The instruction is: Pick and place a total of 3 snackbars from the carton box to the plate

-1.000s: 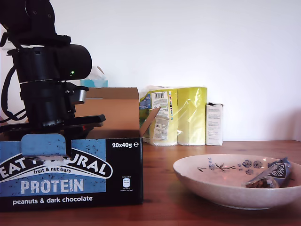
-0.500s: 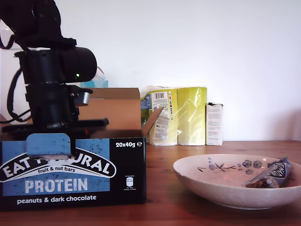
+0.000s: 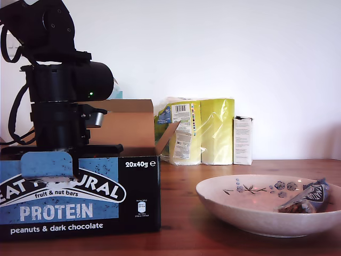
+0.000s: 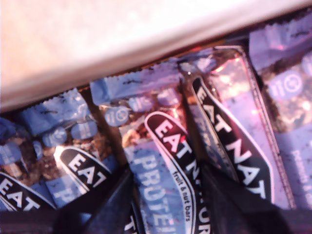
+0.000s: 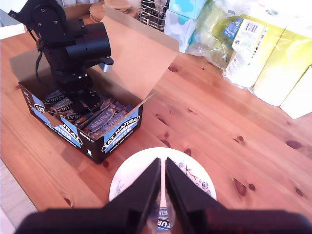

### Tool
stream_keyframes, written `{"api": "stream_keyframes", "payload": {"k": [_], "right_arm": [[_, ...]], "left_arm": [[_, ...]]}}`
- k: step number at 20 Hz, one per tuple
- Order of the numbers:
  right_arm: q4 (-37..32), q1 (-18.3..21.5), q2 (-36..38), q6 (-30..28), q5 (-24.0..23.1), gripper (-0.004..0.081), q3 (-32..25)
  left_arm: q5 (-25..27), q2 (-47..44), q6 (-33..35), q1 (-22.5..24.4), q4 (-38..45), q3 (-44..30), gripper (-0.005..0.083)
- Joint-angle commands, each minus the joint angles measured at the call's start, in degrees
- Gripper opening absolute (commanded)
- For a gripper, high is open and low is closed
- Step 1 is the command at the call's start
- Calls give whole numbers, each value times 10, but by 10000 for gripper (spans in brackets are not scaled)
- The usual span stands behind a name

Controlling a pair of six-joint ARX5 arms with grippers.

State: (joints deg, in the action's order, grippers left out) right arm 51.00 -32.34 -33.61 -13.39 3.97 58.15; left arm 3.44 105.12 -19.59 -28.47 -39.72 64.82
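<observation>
While the carton box (image 3: 80,194) is settling back, my first gripper (image 4: 163,195) is rising — jaws spread around one snackbar (image 4: 170,161), grip unconfirmed.

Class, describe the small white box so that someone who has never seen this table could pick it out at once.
Start at the wooden table and look along the white wall behind the plate. A row of yellow-wrapped paper roll packs stands there; the small white box stands upright at the row's end nearer the exterior view's right. It alone is plain white, narrow and shorter than the packs.
</observation>
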Motion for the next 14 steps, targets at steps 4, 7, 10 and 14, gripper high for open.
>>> {"api": "stream_keyframes", "payload": {"k": [4,7,10,14], "right_arm": [[-5,2,0,-1,2,-13,-12],[-4,2,0,-1,2,-13,-12],[-5,2,0,-2,2,-13,-12],[-6,2,0,-2,2,-13,-12]], "left_arm": [[-1,23,12,2,-35,-4,192],[1,-3,21,2,-75,24,192],[12,-44,27,2,-81,34,192],[12,-90,31,2,-101,64,192]]}}
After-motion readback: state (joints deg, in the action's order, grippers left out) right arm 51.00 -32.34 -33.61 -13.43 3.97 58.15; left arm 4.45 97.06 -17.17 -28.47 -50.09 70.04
